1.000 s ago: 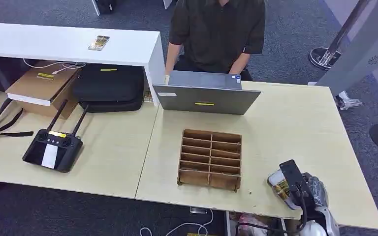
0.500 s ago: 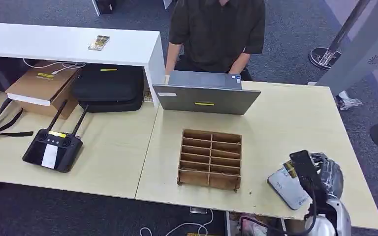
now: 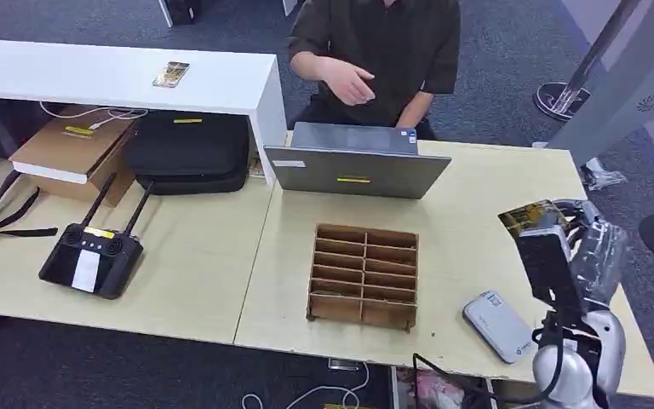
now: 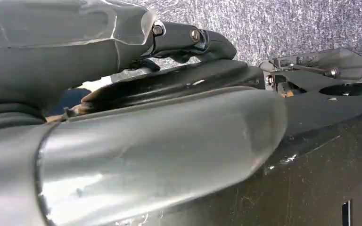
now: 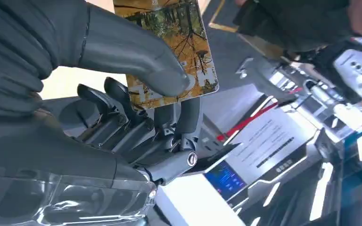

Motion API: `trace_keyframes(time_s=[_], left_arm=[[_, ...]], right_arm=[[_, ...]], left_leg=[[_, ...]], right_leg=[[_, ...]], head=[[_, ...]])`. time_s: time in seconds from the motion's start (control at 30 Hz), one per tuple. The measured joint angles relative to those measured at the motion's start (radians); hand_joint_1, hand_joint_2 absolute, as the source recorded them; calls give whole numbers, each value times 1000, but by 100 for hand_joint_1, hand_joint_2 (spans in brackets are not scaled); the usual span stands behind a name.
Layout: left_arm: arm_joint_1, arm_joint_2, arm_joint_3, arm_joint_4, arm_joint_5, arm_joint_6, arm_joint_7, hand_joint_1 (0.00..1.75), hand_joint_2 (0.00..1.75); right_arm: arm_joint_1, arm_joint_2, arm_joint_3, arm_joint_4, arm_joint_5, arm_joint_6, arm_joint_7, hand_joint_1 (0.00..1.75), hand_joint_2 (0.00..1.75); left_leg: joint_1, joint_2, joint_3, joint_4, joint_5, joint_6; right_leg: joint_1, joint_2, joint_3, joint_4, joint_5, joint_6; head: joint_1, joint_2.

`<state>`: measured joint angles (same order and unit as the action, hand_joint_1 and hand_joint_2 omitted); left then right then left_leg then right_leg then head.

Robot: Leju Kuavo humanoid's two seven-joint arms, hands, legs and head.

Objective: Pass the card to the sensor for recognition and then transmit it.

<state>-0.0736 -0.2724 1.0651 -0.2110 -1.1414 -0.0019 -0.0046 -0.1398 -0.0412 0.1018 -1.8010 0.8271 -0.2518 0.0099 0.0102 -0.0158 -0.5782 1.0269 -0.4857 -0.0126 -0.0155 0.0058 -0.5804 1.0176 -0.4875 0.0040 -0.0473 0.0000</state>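
right hand [image 3: 581, 247] is raised above the table's [image 3: 494, 213] right end, thumb and fingers [image 5: 122, 113] pinching the card [image 5: 169, 42] with its autumn-tree print; grey sensor [image 3: 498, 326] lies flat on the table below, near the front edge, beside the wooden organizer [image 3: 364, 275]; left hand [image 4: 122, 141]: grip state cannot be determined; a person [image 3: 375, 51] sits behind the laptop [image 3: 356, 166]
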Motion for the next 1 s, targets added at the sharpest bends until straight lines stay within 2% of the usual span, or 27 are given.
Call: trace_keyframes(time_s=[0.1,0.2,0.4,0.5,0.77,1.0], left_arm=[[-1,-1,-6,0,-7,-2,3,0,0],[-3,-2,-20,0,-29,-3,7,0,0],[-19,-4,-57,0,-64,-6,46,0,0],[-25,-6,-69,0,-66,-6,57,0,0],[-42,-2,-96,0,-72,-38,85,0,0],[-45,-13,-110,0,-69,-8,90,0,0]], right_arm=[[-70,2,30,44,-7,15,-13,175,175],[-187,32,81,155,-7,31,-24,175,175],[-435,130,153,411,8,12,-16,175,175],[-519,183,182,518,30,6,-11,175,175],[-658,273,233,704,76,-9,-5,175,175],[-693,280,239,778,76,-22,-8,175,175]], left_leg=[[0,0,0,0,1,0],[0,0,0,0,2,-2],[0,-1,0,0,4,-2],[0,-1,0,0,5,-3],[0,-2,-1,0,5,-3],[-1,-2,-1,0,5,-3]], right_leg=[[0,0,0,0,0,0],[0,1,-1,1,1,0],[0,1,-2,3,2,-1],[0,0,-2,4,2,-1],[0,0,-3,4,2,-1],[-1,0,-3,3,2,-1]], head=[[0,0],[0,0],[0,0],[0,0],[0,0],[0,0]])
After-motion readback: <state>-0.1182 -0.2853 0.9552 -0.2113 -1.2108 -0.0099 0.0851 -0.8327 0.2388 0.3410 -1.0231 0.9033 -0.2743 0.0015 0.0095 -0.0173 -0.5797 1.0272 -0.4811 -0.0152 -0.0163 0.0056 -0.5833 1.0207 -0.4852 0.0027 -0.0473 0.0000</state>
